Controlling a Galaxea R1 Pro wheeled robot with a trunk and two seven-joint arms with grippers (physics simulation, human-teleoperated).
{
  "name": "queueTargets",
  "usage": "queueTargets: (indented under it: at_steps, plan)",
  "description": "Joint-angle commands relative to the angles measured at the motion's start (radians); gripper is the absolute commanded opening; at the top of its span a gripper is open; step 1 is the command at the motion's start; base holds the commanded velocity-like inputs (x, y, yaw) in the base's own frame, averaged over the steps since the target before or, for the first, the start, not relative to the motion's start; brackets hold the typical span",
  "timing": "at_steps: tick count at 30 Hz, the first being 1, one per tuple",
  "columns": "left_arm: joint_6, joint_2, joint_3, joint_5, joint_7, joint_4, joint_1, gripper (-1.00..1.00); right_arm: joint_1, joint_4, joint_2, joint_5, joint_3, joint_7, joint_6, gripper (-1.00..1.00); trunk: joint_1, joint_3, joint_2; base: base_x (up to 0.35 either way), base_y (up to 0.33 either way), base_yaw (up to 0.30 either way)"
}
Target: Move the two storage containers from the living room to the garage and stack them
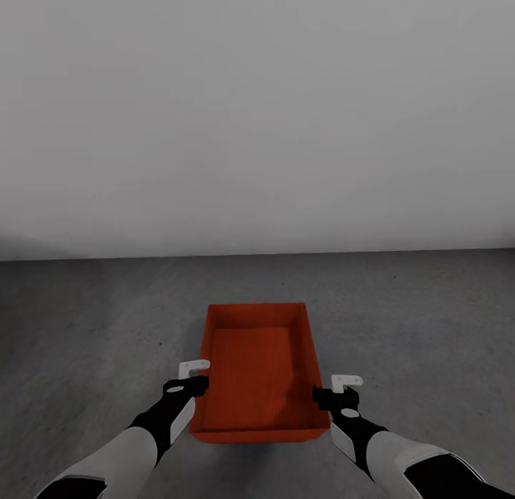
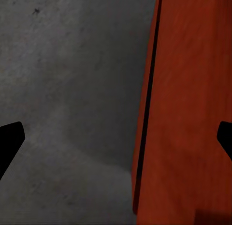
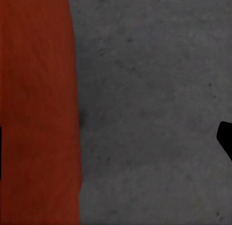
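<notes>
Head view: one orange-red container [image 1: 259, 370] sits on the dark grey concrete floor [image 1: 86, 320], open top up, long side running away from the robot toward the plain grey-white wall [image 1: 257, 113]. Inside looks bare, flat bottom with fine ribbed texture. Whether a second container is nested in it or under it, cannot tell.

Left gripper [image 1: 194, 376] is at the container's left long wall, near the robot-side corner, white finger pieces at the rim. Right gripper [image 1: 342, 389] is at the container's right long wall, also near the robot-side corner. Black wrists and white forearms come in from the lower corners on either side of the container.

Left wrist view: the container's wall [image 2: 188, 113] shows as an orange-red slab with a thin dark line along it, floor [image 2: 67, 89] beside it. Two black fingertips [image 2: 9, 140] sit at opposite edges, wide apart, the wall edge between them. Left gripper is spread, not clamped; no contact with the wall visible.

Right wrist view: container wall [image 3: 36, 109] on one side, speckled floor [image 3: 154, 104] on the other. One black fingertip [image 3: 224, 138] on the floor side, a thin sliver of the other at the far edge over the orange-red surface. Right gripper also spread wide, straddling the wall edge, not closed on it.

Container rests fully on the floor, short of the wall, with a soft shadow around its base.
</notes>
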Motion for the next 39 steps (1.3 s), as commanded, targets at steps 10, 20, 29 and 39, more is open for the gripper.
queueTargets:
  at_steps: [10, 20, 29, 39]
  plan:
    - [0.003, -0.002, -0.003, 0.01, 0.003, -0.002, 0.0, 1.0, -0.001, 0.001, 0.001, -0.009, 0.009, -0.002, -0.004, 1.0, -0.027, 0.021, 0.049, 0.0, 0.0, 0.0]
    - [0.003, -0.002, -0.003, 0.01, 0.003, -0.003, 0.0, 1.0, -0.001, 0.001, 0.001, -0.009, 0.009, -0.004, -0.004, 1.0, -0.065, 0.053, 0.119, 0.0, 0.0, 0.0]
    - [0.003, -0.002, -0.003, 0.01, 0.004, -0.003, 0.0, 1.0, -0.001, 0.001, 0.001, -0.008, 0.01, -0.002, -0.002, 1.0, -0.1, 0.081, 0.182, 0.0, 0.0, 0.0]
    - [0.003, 0.0, -0.003, 0.01, 0.004, -0.004, 0.0, 1.0, -0.001, 0.001, 0.001, -0.006, 0.01, -0.002, -0.002, 1.0, -0.138, 0.112, 0.252, 0.0, 0.0, 0.0]
